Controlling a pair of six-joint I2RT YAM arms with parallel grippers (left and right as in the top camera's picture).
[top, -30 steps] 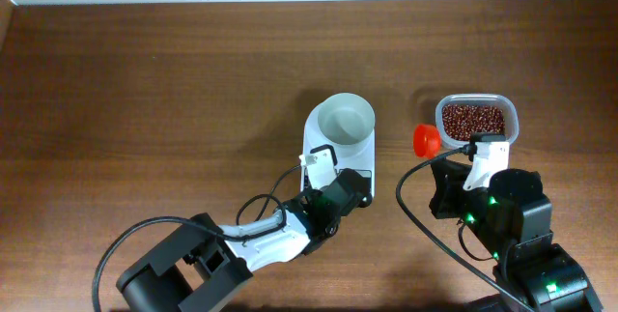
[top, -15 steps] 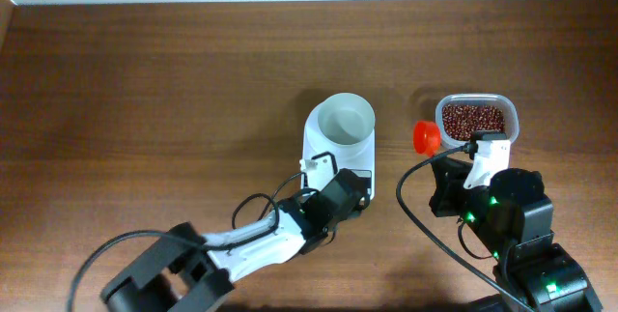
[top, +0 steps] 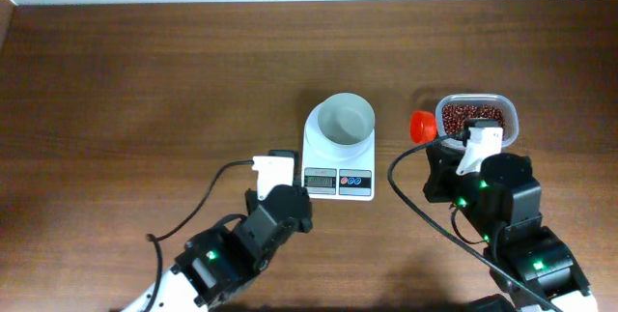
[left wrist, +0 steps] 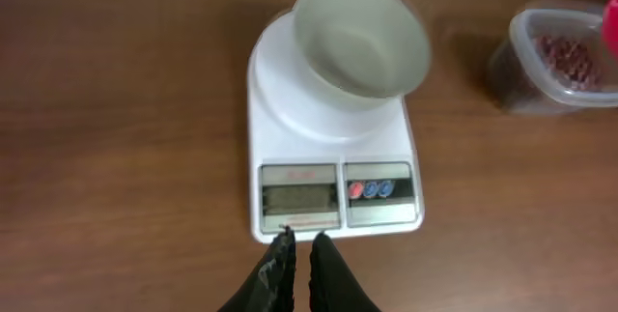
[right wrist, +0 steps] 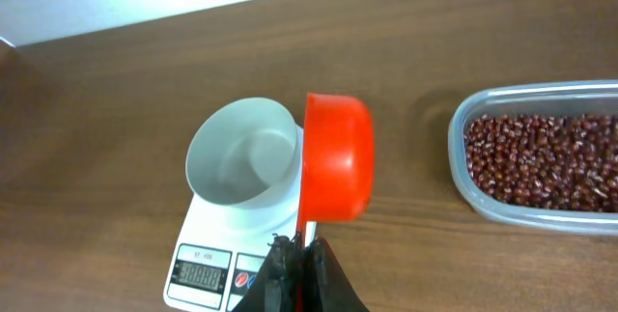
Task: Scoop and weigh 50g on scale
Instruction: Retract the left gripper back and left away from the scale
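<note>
The white scale (left wrist: pixel 333 162) lies in the middle of the table with an empty pale bowl (left wrist: pixel 360 37) on its platform. Its grey display (left wrist: pixel 299 198) and its blue and red buttons (left wrist: pixel 377 189) face me. My left gripper (left wrist: pixel 299 241) hovers at the scale's front edge, its fingers parted by a narrow gap with nothing between them. My right gripper (right wrist: pixel 301 249) is shut on the handle of a red scoop (right wrist: pixel 338 170), held between the scale (right wrist: pixel 232 254) and the bean tub (right wrist: pixel 541 162). I cannot see inside the scoop.
The clear tub of red-brown beans (top: pixel 475 121) stands right of the scale (top: pixel 338 157), with the red scoop (top: pixel 422 127) just left of it. The left arm (top: pixel 275 211) hovers left of the scale. Black cables trail from both arms.
My left arm has drawn back up and left off the scale's front panel, uncovering display and buttons, and its fingers have parted slightly. The right gripper and scoop have shifted slightly forward.
</note>
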